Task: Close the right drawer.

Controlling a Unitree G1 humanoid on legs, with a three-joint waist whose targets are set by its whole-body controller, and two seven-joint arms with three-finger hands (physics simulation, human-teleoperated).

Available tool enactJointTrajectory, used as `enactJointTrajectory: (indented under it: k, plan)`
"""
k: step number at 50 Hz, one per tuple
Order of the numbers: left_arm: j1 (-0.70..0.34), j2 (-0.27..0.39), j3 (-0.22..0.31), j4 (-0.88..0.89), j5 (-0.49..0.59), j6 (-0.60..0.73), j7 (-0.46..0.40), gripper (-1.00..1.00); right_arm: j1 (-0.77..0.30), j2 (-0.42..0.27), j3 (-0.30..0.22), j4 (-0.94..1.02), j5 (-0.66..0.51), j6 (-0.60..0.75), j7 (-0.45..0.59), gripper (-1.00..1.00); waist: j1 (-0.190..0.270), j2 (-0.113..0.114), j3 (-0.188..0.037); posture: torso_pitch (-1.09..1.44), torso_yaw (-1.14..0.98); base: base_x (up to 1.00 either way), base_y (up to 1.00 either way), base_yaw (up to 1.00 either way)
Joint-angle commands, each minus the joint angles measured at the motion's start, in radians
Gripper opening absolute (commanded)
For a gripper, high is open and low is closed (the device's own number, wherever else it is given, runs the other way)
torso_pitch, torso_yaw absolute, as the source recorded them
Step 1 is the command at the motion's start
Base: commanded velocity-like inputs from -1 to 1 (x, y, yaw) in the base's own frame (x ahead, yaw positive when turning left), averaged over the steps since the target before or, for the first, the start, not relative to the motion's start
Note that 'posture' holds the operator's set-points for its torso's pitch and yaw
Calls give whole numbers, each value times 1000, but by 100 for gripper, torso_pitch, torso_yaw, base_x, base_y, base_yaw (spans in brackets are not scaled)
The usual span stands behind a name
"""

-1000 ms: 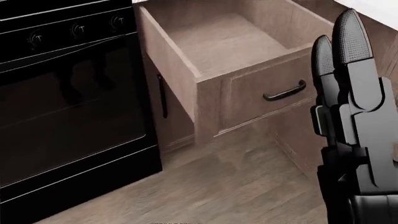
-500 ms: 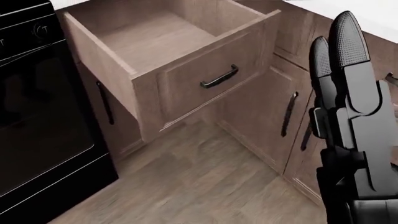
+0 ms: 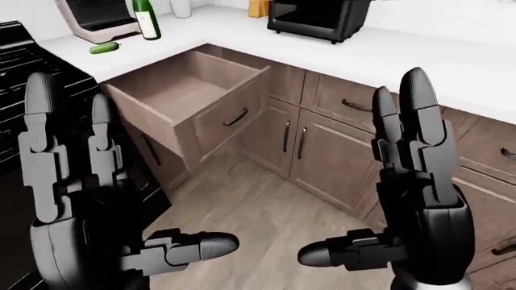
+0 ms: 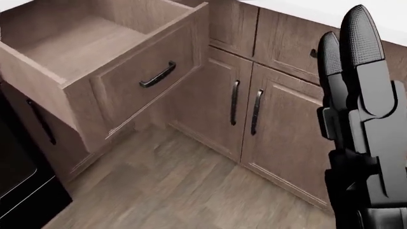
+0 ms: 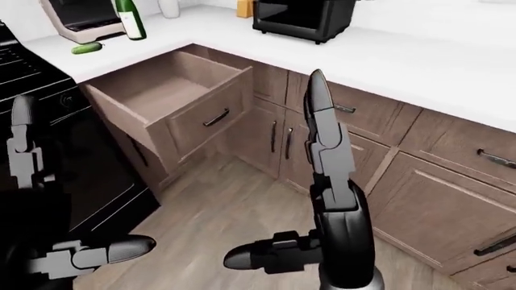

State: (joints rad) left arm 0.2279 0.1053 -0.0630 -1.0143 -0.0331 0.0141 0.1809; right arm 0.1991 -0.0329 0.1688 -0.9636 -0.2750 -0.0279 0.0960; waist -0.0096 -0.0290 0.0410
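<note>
The right drawer (image 3: 189, 96) stands pulled out and empty under the white counter, in the upper left of the left-eye view. Its wooden front panel carries a dark curved handle (image 4: 158, 75). My left hand (image 3: 109, 166) is raised at the lower left, fingers straight up and thumb out, open and holding nothing. On the right, my right hand (image 3: 379, 166) is raised the same way, open, well short of the drawer. In the head view only the right hand's fingers (image 4: 359, 71) show, at the right edge.
A black oven (image 5: 80, 157) stands left of the drawer. Closed cabinet doors (image 4: 267, 119) and drawers run to its right. The white counter (image 3: 387, 54) holds a green bottle (image 3: 145, 18), a cucumber (image 3: 104, 48) and a black appliance (image 3: 319, 17). Below is wood floor (image 4: 178, 191).
The camera has swung right: drawer and oven slid left in the head view, and cabinet doors came in. The drawer stays open. The right hand keeps its place in the picture.
</note>
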Motion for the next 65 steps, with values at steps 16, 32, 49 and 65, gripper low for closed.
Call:
enactJointTrajectory:
  k: [16, 32, 49, 65]
  plan:
    - [-10, 16, 14, -33, -9, -13, 8, 100, -3, 5, 10, -14, -2, -26, -9, 100, 12, 103, 15, 0, 0, 0, 0, -40]
    - [-9, 14, 15, -33, -7, -15, 7, 100, 3, 4, 9, -18, -3, -33, -7, 100, -3, 16, -1, 0, 0, 0, 0, -40]
    - [-11, 14, 13, -33, -8, -12, 8, 100, -1, 5, 3, -12, -1, -36, -4, 100, 13, 47, 6, 0, 0, 0, 0, -40]
    - [-11, 10, 16, -33, -8, -10, 3, 100, 3, 5, 3, -15, 0, -39, -4, 100, 6, 92, 16, 0, 0, 0, 0, -40]
